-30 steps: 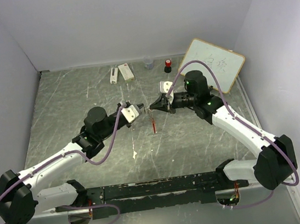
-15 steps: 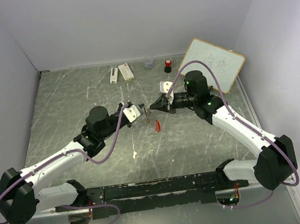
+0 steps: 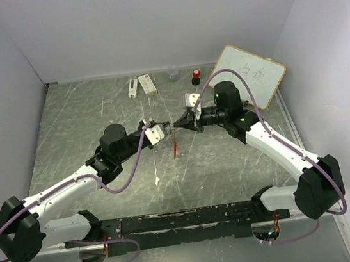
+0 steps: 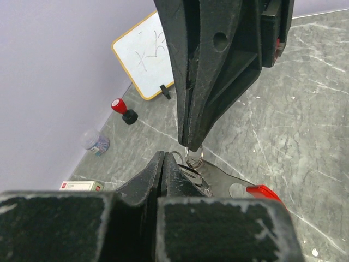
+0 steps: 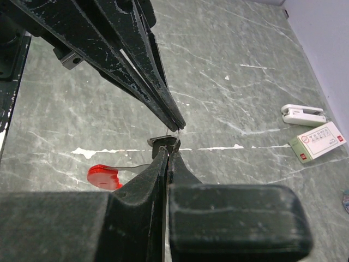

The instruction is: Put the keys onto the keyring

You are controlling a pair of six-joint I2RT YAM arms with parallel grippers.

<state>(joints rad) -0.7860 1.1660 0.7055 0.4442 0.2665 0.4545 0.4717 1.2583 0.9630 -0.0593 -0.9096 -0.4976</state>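
Left fingers (image 3: 170,131) pressed fully together on the silver loop of the keyring (image 3: 174,148), right fingers (image 3: 176,125) likewise clamped tight on that same loop, tips meeting nose to nose above the middle of the worktop (image 3: 83,117). Propped at the far right corner, whiteboard (image 3: 253,74). Hanging just under the joined tips, keyring's red plastic piece. Near the back wall, small white box (image 3: 147,83), then red-topped black cylinder (image 3: 195,75).

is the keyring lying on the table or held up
Held up: the left tool and right tool both pinch the keyring's silver loop, its red piece dangling below them.
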